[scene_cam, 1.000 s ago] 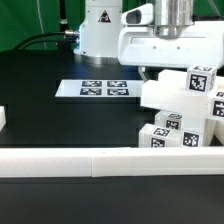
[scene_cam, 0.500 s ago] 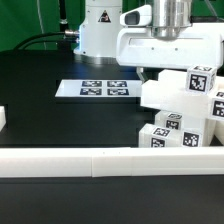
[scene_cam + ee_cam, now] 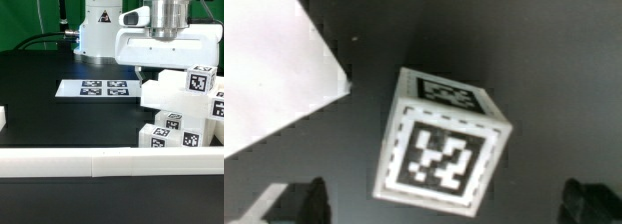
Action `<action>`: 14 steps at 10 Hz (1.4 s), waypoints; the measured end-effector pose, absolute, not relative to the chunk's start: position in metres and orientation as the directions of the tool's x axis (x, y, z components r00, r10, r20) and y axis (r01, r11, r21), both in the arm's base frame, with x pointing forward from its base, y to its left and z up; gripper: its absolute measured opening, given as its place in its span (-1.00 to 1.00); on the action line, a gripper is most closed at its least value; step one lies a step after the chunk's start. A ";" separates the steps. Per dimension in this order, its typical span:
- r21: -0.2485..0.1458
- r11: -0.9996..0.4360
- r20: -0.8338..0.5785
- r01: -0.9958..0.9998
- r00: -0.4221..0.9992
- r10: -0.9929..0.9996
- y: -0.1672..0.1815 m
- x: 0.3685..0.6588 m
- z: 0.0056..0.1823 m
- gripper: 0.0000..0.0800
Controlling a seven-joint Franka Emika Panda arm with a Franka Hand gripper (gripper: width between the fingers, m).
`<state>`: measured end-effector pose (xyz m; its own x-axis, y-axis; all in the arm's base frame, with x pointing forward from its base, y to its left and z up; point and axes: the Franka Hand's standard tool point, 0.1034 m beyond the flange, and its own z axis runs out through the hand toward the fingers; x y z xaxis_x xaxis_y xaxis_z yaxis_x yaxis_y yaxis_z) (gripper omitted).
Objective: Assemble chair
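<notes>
The chair's glossy white tagged pieces (image 3: 185,112) sit bunched together at the exterior view's right. My gripper (image 3: 149,74) hangs just above and behind them, its fingertips partly hidden by the topmost block. In the wrist view a short square post (image 3: 446,140) with black-and-white tags lies below the gripper (image 3: 446,205), between the two dark fingers (image 3: 303,202), which stand wide apart and touch nothing. A larger flat white piece (image 3: 269,75) lies beside the post. The gripper is open and holds nothing.
The marker board (image 3: 97,89) lies flat on the black table behind the pieces. A long low white rail (image 3: 90,161) runs along the table's front. A small white block (image 3: 3,118) shows at the exterior view's left edge. The arm's base (image 3: 100,25) stands at the back.
</notes>
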<state>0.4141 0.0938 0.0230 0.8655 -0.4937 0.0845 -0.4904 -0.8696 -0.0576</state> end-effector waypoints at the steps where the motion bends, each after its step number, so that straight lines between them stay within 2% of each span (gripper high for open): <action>1: -0.056 -0.873 0.087 -0.485 0.868 -0.488 0.097 0.412 0.020 0.62; 5: -0.034 -0.873 0.071 -0.486 0.871 -0.487 0.102 0.402 0.008 0.62; 8: -0.030 -0.875 0.069 -0.482 0.873 -0.483 0.101 0.401 0.006 0.60; 10: -0.029 -0.876 0.068 -0.481 0.873 -0.482 0.102 0.400 0.005 -0.25; 13: -0.032 -0.877 0.068 -0.480 0.874 -0.481 0.103 0.403 0.006 -0.29; 14: -0.039 -0.882 0.068 -0.469 0.879 -0.471 0.103 0.408 0.012 -0.29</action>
